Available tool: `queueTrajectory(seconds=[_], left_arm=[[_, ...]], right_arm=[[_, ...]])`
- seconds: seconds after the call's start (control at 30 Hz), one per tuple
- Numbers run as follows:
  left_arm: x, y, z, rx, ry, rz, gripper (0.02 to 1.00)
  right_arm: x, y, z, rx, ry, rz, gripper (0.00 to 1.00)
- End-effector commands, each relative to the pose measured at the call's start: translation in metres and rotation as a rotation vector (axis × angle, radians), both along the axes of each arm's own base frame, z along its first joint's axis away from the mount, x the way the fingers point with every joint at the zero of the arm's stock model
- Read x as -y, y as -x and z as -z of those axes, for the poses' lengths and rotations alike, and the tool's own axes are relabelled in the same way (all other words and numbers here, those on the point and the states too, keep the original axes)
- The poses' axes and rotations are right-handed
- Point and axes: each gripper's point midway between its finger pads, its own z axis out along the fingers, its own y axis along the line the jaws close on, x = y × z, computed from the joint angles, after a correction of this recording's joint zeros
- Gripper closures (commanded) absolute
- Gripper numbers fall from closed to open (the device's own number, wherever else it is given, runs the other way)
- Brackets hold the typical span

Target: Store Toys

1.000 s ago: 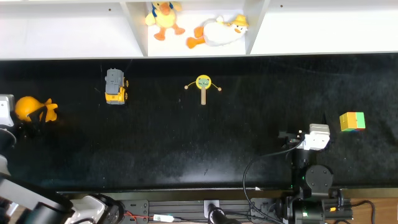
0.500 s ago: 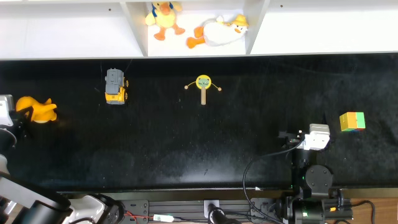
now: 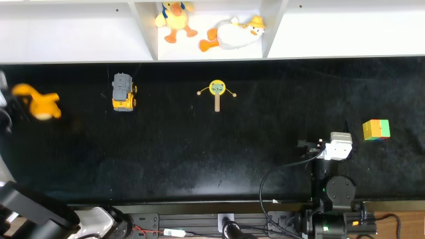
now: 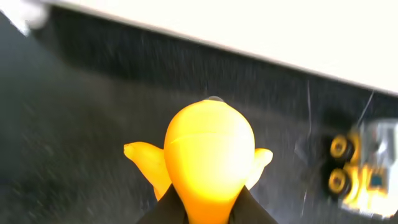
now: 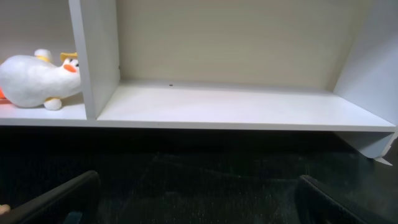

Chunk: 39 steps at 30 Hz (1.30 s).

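Observation:
An orange-yellow duck-like toy (image 3: 36, 103) hangs above the black mat at the far left. My left gripper (image 4: 210, 213) is shut on that toy (image 4: 209, 155), its dark fingers hugging the lower sides. A yellow-and-grey toy truck (image 3: 123, 91) stands on the mat to the right of it, and it appears in the left wrist view too (image 4: 367, 174). A small rattle drum (image 3: 217, 89) lies mid-mat, and a coloured cube (image 3: 376, 129) sits at the right. My right gripper (image 3: 332, 147) rests near the front right, open and holding nothing, facing the shelf.
A white shelf unit (image 3: 80, 33) runs along the back edge. Its middle bay holds a yellow plush duck (image 3: 174, 16) and a white plush goose (image 3: 232, 33). The right bay (image 5: 242, 106) is bare, with the goose (image 5: 37, 81) beyond its divider.
My left gripper has risen with the orange-yellow toy, which now shows farther up the top view. The right arm has kept still.

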Motion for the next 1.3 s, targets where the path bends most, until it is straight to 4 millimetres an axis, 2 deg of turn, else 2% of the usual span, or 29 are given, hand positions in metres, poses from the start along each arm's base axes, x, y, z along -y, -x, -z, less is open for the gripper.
queueTrajectory(seconds=[0.03, 0.2, 0.37, 0.6, 0.8, 1.0, 1.3], left_arm=[[-0.003, -0.017, -0.028, 0.036, -0.007, -0.088, 0.974], [0.002, -0.035, -0.039, 0.093, 0.006, -0.111, 0.974], [-0.002, -0.049, -0.052, 0.16, -0.003, -0.152, 0.963], [-0.006, -0.06, -0.067, 0.229, -0.02, -0.166, 0.963], [0.0, -0.073, -0.075, 0.269, -0.046, -0.135, 0.963], [0.011, -0.095, -0.066, 0.279, -0.055, -0.095, 0.963], [0.016, -0.115, -0.041, 0.246, -0.115, -0.044, 0.972]], right_arm=[[-0.001, -0.001, 0.005, -0.006, -0.004, -0.005, 0.007], [-0.001, -0.001, 0.005, -0.006, -0.004, -0.005, 0.005], [-0.001, -0.001, 0.005, -0.006, -0.004, -0.005, 0.005], [-0.001, -0.001, 0.005, -0.006, -0.004, -0.005, 0.007], [-0.001, -0.001, 0.005, -0.006, -0.004, -0.005, 0.005], [-0.001, -0.001, 0.005, -0.006, -0.004, -0.005, 0.005], [-0.001, -0.001, 0.005, -0.006, -0.004, -0.005, 0.007]])
